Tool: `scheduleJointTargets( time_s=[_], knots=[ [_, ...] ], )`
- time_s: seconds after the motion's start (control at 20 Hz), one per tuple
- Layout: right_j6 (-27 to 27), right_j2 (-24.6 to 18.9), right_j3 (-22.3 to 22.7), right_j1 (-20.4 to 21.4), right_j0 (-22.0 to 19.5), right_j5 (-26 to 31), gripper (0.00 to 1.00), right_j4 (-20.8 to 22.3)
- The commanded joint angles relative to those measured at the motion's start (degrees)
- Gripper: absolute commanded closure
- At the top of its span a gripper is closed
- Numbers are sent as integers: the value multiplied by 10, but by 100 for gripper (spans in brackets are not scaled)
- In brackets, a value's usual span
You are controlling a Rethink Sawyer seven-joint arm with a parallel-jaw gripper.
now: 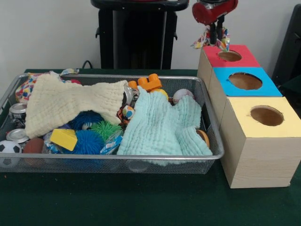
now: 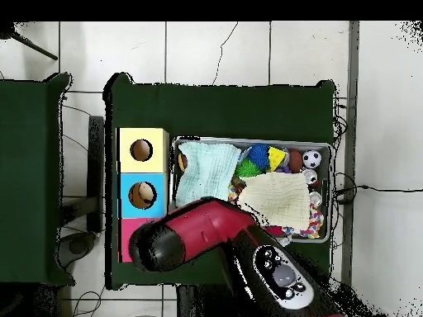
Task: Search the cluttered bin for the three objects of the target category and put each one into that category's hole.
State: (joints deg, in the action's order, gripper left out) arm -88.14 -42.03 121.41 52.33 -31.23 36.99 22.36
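Claw (image 1: 215, 35) above red-topped box (image 1: 229, 55), clamped on multicolored rope toy (image 1: 210, 40); toy dangling just over the red hole at its 10 o'clock edge, frayed ends sticking out both sides. Arm (image 2: 211, 235) covering the red box in overhead view. Three wooden boxes in a row: red, blue-topped box (image 1: 244, 81), yellow-topped box (image 1: 263, 115), each with a round hole. Something round and tan visible inside blue hole from overhead. Wire bin (image 1: 113, 162) on green bench (image 1: 117, 202), at 9 o'clock of the boxes. Inside: cream cloth (image 1: 66, 101), mint cloth (image 1: 162, 125), blue spiky ball (image 1: 87, 141), green spiky ball (image 1: 106, 128), yellow block (image 1: 63, 139), orange toy (image 1: 148, 82), soccer ball (image 1: 9, 147), cans (image 1: 19, 111) at the 9 o'clock end.
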Motion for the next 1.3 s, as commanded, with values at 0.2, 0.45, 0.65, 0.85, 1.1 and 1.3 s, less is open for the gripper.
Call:
scheduleJointTargets(
  time_s=[0.2,0.45,0.65,0.85,1.1,1.3],
  knots=[
    [-193,101,-95,5,70,5,100,-70],
    [-195,125,-140,-3,95,32,100,-96],
    [-189,144,-163,-18,109,42,100,-106],
    [-182,159,-173,-21,118,58,100,-121],
    [-171,175,-196,-27,128,89,100,-133],
    [-170,193,-238,-61,146,88,100,-131]
  ],
)
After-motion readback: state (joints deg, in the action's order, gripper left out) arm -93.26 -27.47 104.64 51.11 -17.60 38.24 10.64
